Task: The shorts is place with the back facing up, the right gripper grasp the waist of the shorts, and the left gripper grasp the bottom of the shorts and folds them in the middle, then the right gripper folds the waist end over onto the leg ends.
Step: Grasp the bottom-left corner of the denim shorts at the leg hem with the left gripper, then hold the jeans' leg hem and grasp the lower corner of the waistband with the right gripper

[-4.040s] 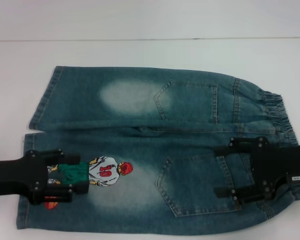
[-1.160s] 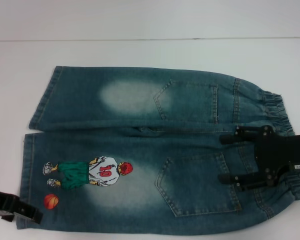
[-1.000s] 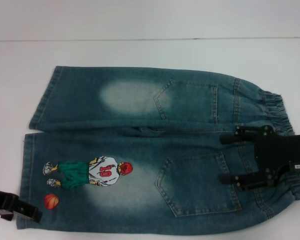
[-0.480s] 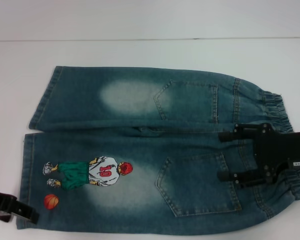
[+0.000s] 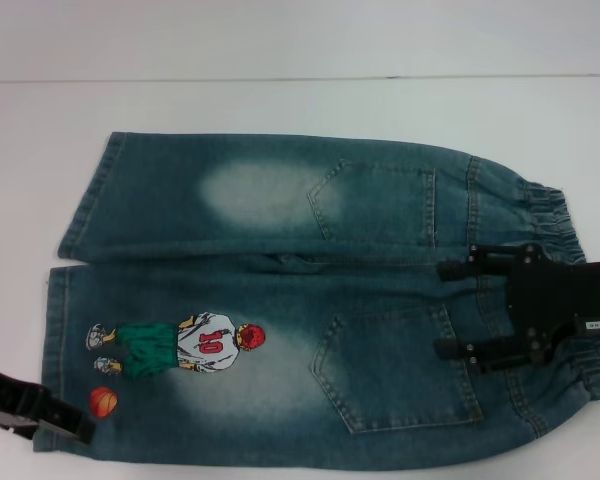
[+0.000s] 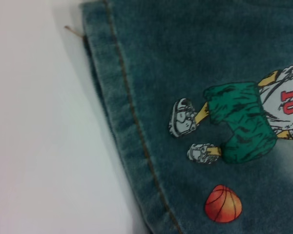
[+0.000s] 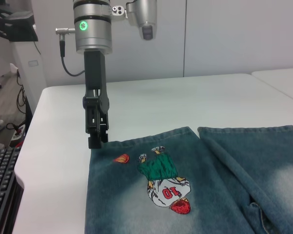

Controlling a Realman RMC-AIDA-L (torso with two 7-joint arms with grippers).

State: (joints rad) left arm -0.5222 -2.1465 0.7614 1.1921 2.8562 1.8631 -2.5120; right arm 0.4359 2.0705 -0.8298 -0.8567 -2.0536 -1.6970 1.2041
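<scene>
The blue denim shorts [image 5: 280,290] lie flat with the back pockets up, the elastic waist [image 5: 552,212] to the right and the leg ends to the left. The near leg carries a basketball-player print [image 5: 180,345]. My right gripper [image 5: 452,310] hovers open over the near half by the waist, one finger on each side of the pocket top. My left gripper [image 5: 75,430] is at the near-left corner of the near leg's hem; in the right wrist view the left gripper [image 7: 95,140] points steeply down at that corner. The left wrist view shows the hem [image 6: 129,141] and print close up.
The shorts rest on a white table [image 5: 280,100], with its far edge behind them. In the right wrist view a keyboard [image 7: 0,190] sits off the table's side and a second white table [image 7: 283,75] stands beyond.
The left gripper left the print area, swung to the near-left, and in the last half second edged in to the hem corner. The right gripper shifted slightly toward the far leg.
</scene>
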